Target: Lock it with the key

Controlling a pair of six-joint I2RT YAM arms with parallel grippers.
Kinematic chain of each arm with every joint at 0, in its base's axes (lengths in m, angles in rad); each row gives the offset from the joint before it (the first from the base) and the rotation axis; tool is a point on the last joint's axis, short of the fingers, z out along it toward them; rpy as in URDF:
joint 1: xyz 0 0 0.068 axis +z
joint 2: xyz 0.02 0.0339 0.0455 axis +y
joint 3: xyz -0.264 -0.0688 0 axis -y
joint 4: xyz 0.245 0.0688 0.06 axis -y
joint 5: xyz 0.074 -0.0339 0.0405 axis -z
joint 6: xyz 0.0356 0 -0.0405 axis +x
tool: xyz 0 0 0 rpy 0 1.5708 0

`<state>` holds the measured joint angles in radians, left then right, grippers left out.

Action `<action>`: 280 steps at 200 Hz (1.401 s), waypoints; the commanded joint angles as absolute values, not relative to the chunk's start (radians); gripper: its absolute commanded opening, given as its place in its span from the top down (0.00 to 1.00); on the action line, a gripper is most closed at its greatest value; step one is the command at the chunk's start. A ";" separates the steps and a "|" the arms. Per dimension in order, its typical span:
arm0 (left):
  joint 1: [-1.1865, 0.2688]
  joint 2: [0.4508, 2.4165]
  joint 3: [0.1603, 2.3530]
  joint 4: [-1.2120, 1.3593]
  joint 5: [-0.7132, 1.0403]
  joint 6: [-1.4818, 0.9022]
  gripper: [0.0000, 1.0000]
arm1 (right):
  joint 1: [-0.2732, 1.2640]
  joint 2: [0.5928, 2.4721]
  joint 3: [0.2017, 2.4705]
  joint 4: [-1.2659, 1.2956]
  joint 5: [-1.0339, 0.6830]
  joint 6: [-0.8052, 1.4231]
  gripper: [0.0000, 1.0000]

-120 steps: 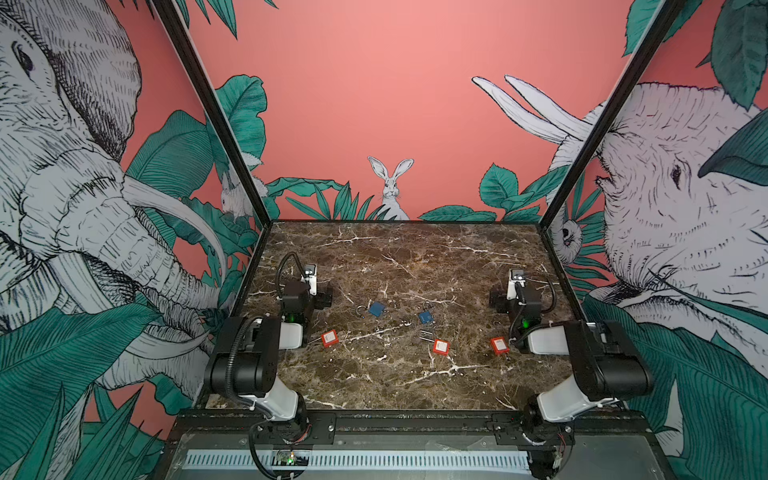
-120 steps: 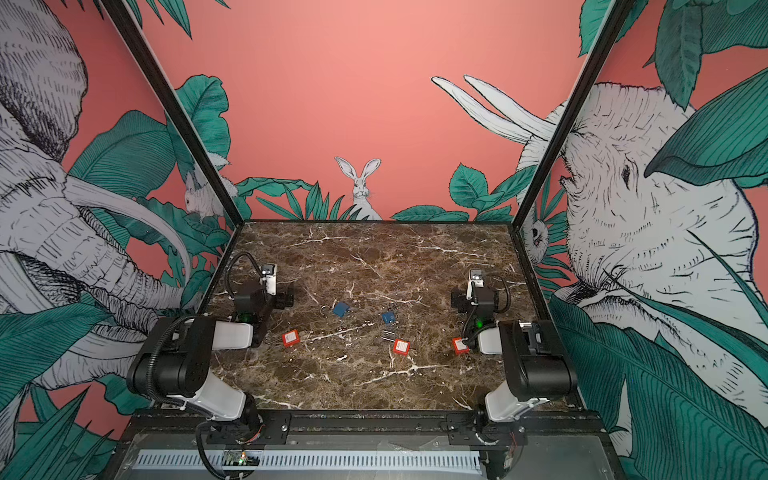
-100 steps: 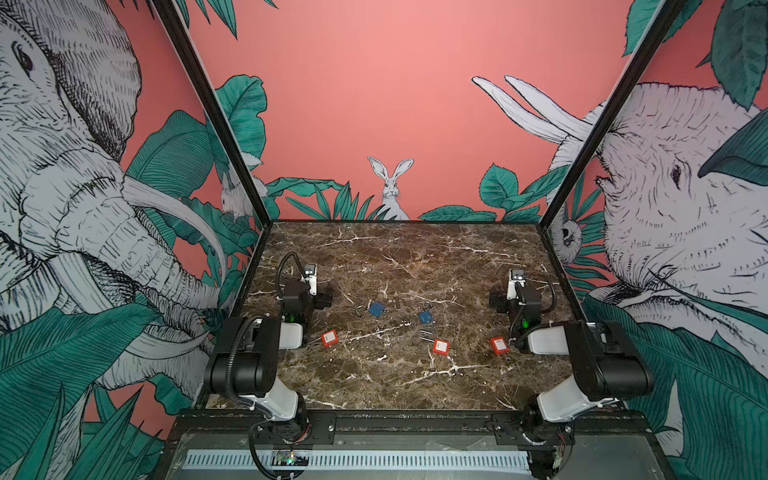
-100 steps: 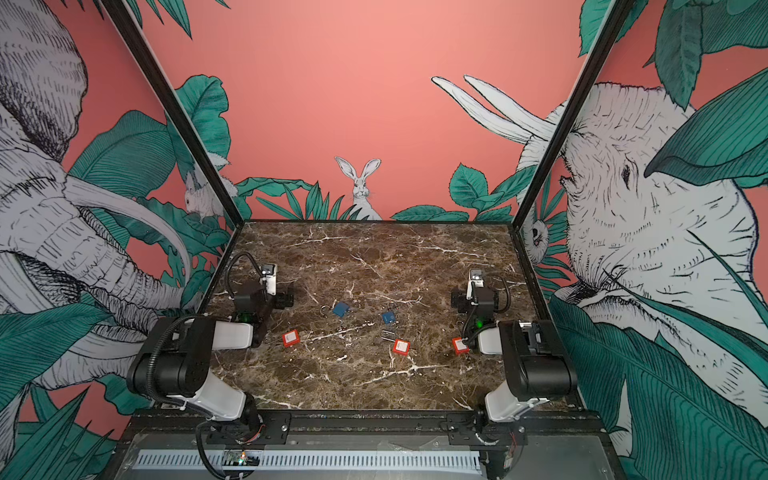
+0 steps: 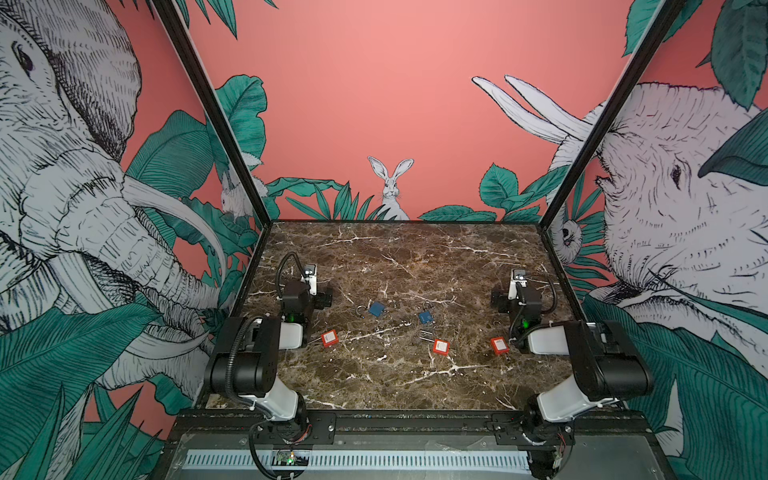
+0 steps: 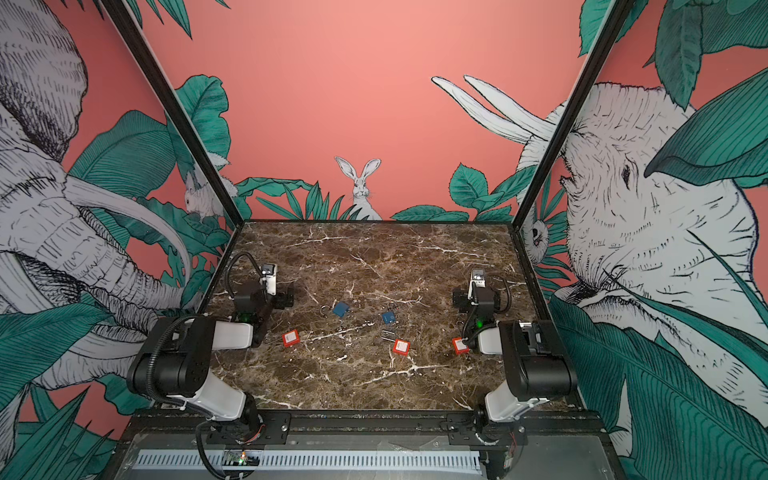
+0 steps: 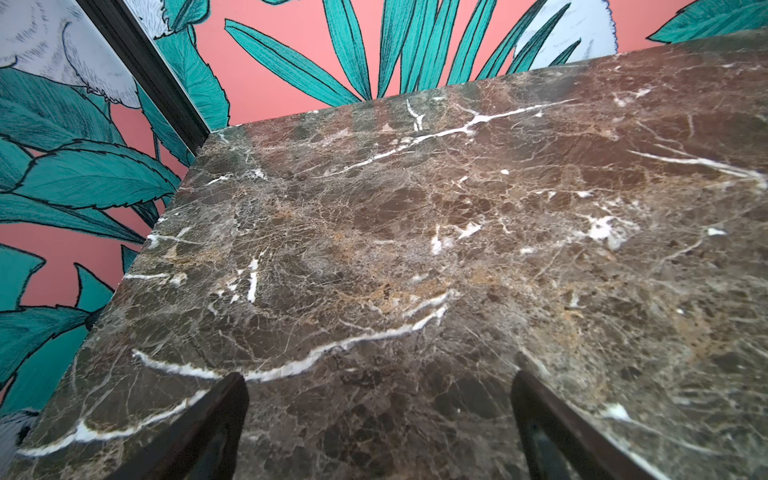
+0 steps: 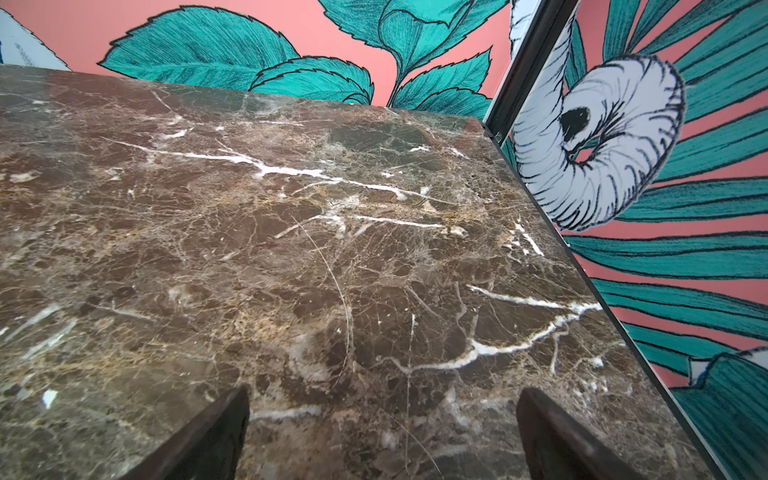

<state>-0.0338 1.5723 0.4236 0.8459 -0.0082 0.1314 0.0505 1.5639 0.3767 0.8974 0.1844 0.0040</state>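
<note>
Two blue padlocks point(image 5: 376, 308) point(image 5: 425, 317) lie mid-table in both top views, and three red padlocks point(image 5: 329, 338) point(image 5: 441, 346) point(image 5: 499, 345) lie nearer the front. Small metal bits point(image 5: 361, 310) lie beside the locks, too small to tell a key from a shackle. My left gripper point(image 5: 308, 287) rests at the table's left side, open, its dark fingertips point(image 7: 232, 399) wide apart over bare marble. Over on the right, my right gripper point(image 5: 516, 289) is likewise open and empty, with bare marble between its fingertips point(image 8: 232, 411). No lock shows in either wrist view.
The brown marble table point(image 5: 395, 257) is boxed in by patterned walls at the back and both sides, with black frame posts point(image 5: 232, 158) at the back corners. Both arms sit folded near the front corners; the third red padlock point(image 6: 459, 345) lies right next to the right arm.
</note>
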 commanded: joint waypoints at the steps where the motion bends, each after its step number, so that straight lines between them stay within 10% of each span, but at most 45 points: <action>1: -0.036 1.553 0.419 0.857 -0.006 0.121 0.00 | 0.048 1.551 0.380 0.931 0.201 0.017 0.01; 130: -0.037 1.498 0.435 0.801 -0.048 0.110 0.01 | 0.054 1.485 0.311 1.010 0.248 0.019 0.02; 172: -0.038 1.282 0.604 0.274 -0.097 0.001 0.00 | 0.087 1.275 0.487 0.506 0.301 0.062 0.04; 280: -0.301 1.074 0.735 -0.119 -0.069 -0.273 0.00 | 0.270 1.117 0.786 -0.694 0.244 0.522 0.09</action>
<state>-0.2520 1.0779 0.6884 -0.0254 -0.0658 -0.1883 0.2676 1.1687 0.8181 -0.3985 0.2543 0.3801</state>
